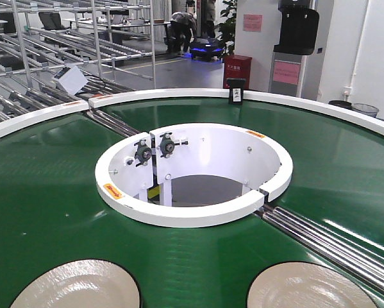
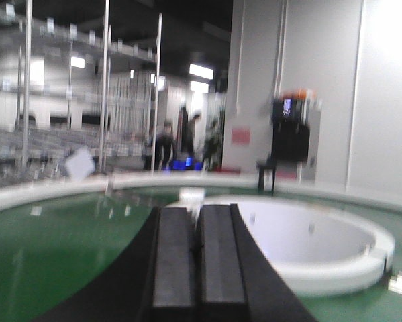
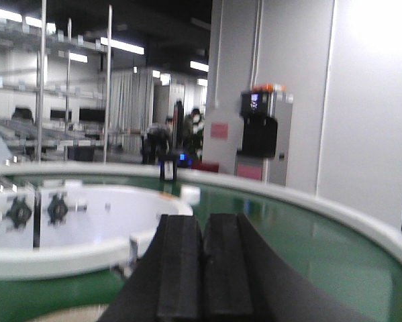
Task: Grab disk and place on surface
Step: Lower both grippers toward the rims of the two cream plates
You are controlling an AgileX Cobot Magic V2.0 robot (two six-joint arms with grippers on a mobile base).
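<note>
Two disks lie on the green conveyor belt (image 1: 44, 192), both on the near side of its one white inner ring (image 1: 192, 215): left disk (image 1: 76, 289), right disk (image 1: 304, 289). Both the left jaws and the right jaws are clenched, empty.

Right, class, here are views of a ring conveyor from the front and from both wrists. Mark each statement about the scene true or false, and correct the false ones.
1. The left disk and the right disk both lie on the green belt. True.
2. The left gripper is holding a disk. False: it is shut with nothing between its fingers.
3. The right gripper is shut. True.
4. A disk sits inside the white inner ring. False: the ring is open in the middle and no disk is in it.
</note>
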